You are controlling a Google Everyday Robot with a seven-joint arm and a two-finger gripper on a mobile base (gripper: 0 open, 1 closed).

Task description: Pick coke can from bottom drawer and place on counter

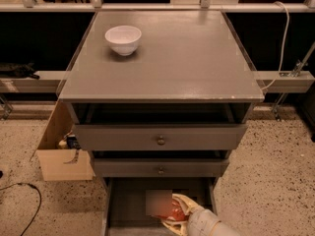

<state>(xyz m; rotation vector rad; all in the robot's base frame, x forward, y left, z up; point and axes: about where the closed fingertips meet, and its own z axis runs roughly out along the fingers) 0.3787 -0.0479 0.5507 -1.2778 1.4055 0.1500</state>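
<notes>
The coke can (pixel 175 214) is a small red can over the open bottom drawer (pixel 129 206), right of the drawer's middle, partly hidden by the fingers. My gripper (pixel 176 213) reaches in from the bottom right edge of the camera view. One pale finger (pixel 185 200) lies above the can and the other below it, closed on its sides. The counter (pixel 167 63) is the wide grey top of the cabinet, well above the can.
A white bowl (pixel 123 39) stands at the counter's back left. Two shut drawer fronts with knobs (pixel 161 140) sit above the open drawer. A cardboard box (pixel 61 163) stands left of the cabinet, and a black cable (pixel 22 187) lies on the speckled floor.
</notes>
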